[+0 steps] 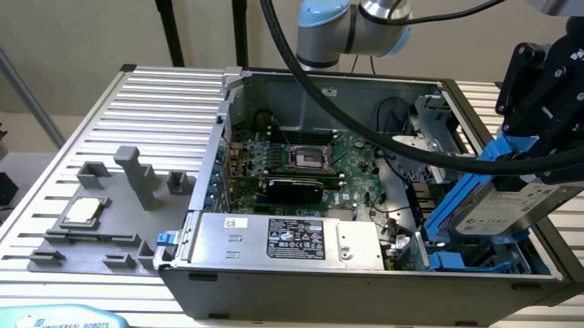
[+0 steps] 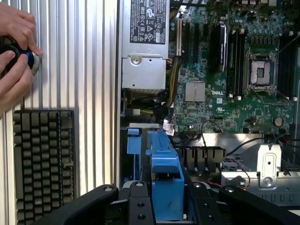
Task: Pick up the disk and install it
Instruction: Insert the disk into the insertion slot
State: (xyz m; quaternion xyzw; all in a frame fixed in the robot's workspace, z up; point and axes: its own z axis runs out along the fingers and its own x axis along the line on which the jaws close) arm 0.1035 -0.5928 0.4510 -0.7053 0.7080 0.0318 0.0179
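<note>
The black end effector [image 1: 543,147] is clamped on the disk [image 1: 507,205], a flat silver drive in a glossy blue plastic frame, held tilted over the bay [image 1: 456,260] at the exterior view's right of the open grey steel case [image 1: 365,290]. Inside lie a green motherboard [image 1: 306,164] and a boxy power supply [image 1: 283,239]. The case sits on a ribbed aluminium table [image 1: 155,96]; a person's hands [image 2: 14,51] hold something small and dark over it
</note>
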